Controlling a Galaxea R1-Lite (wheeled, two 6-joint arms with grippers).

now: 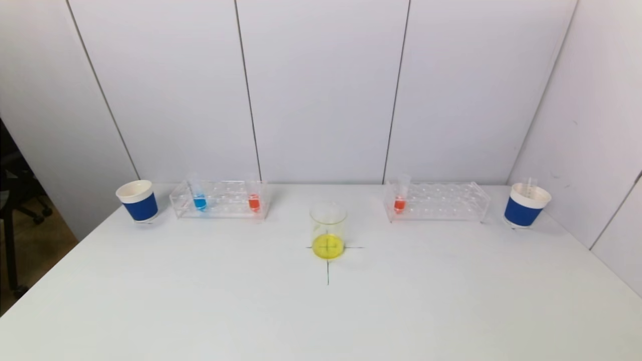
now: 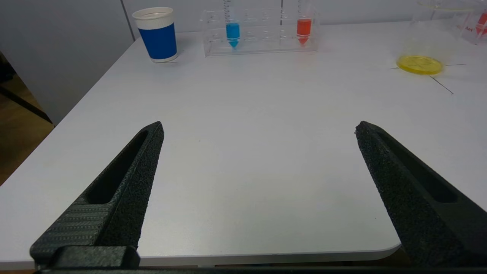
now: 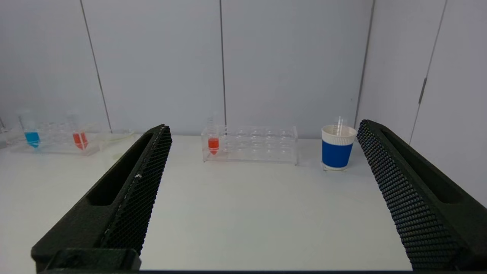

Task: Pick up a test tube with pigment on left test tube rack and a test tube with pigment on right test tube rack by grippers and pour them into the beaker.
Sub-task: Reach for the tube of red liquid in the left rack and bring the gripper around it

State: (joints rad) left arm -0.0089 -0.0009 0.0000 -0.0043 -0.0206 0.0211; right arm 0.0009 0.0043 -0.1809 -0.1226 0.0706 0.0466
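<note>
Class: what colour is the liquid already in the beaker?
Yellow; the beaker shows it best in the head view.

beaker (image 1: 328,230) centre on table (image 1: 321,311) | left rack (image 1: 219,199) behind-left | right rack (image 1: 437,201) behind-right

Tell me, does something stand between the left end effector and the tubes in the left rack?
No. Only bare table lies between the open left end effector and the left rack.

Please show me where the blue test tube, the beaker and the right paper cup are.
blue test tube (image 1: 199,201): head view, on its blue liquid.
beaker (image 1: 328,215): head view, on its clear wall.
right paper cup (image 1: 523,211): head view, on its blue sleeve.
</note>
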